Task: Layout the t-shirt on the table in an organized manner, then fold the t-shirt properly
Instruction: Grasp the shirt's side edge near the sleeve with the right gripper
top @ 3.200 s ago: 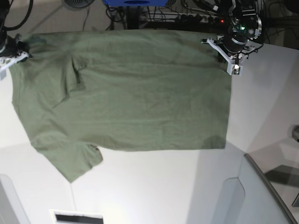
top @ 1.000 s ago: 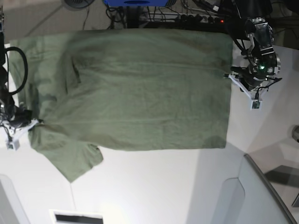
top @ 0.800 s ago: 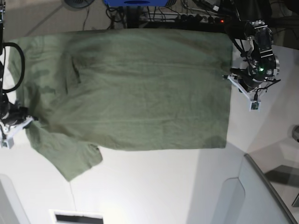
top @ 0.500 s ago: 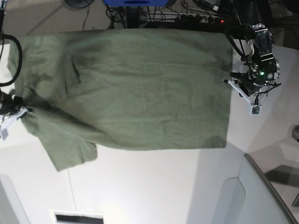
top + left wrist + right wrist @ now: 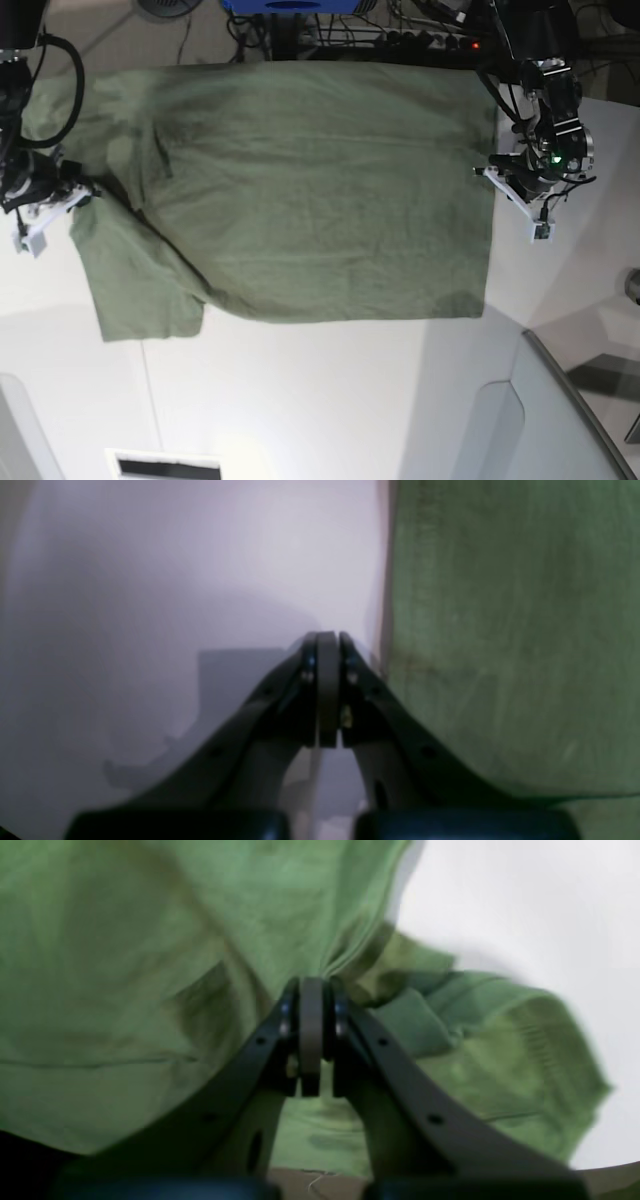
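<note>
Base view gives you the t-shirt (image 5: 290, 190) spread on the table (image 5: 330, 400), cables (image 5: 420, 35) behind, bare white room in front. Left wrist view: your left gripper (image 5: 327, 645) is pressed together over table beside the hem. Right wrist view: your right gripper (image 5: 311, 990) pinches bunched sleeve cloth; no writing readable.

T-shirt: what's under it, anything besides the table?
Only the white table shows around the t-shirt. The cloth lies mostly flat, no obvious bulge, but whatever is beneath it is covered. The far hem overhangs the table edge.
</note>
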